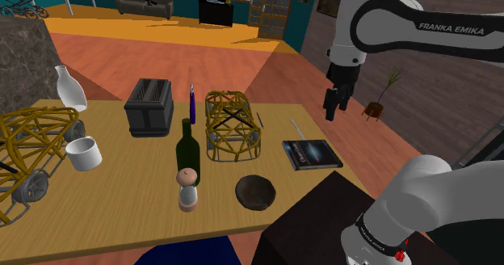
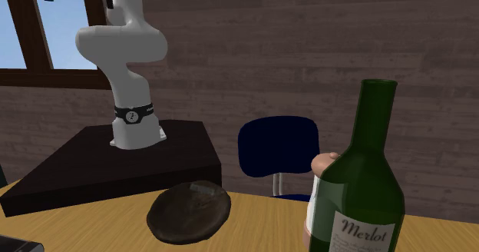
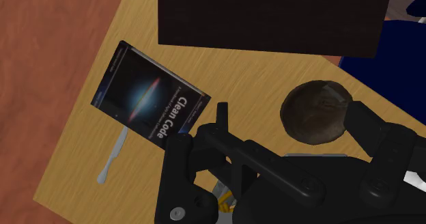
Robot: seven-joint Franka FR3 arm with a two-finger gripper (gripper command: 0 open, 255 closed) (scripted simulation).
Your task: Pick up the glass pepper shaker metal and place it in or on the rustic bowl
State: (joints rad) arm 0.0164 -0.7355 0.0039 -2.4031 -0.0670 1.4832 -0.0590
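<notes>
We've got a wooden table [image 1: 121, 199] here, and it's busy. Along the far edge stand a white vase [image 1: 70, 88], a dark toaster [image 1: 150, 106] and a golden wire basket [image 1: 233, 126]. At the shoulder view's left sits a gold wire cart [image 1: 34, 186], a white cup [image 1: 83, 153] just beside it. In the middle we see a green wine bottle [image 1: 187, 152], the pepper shaker [image 1: 188, 189] upright just in front. Toward the right lies the dark bowl [image 1: 255, 191], then a book [image 1: 312, 154] lying flat, a knife [image 3: 112, 158] just beside it.
</notes>
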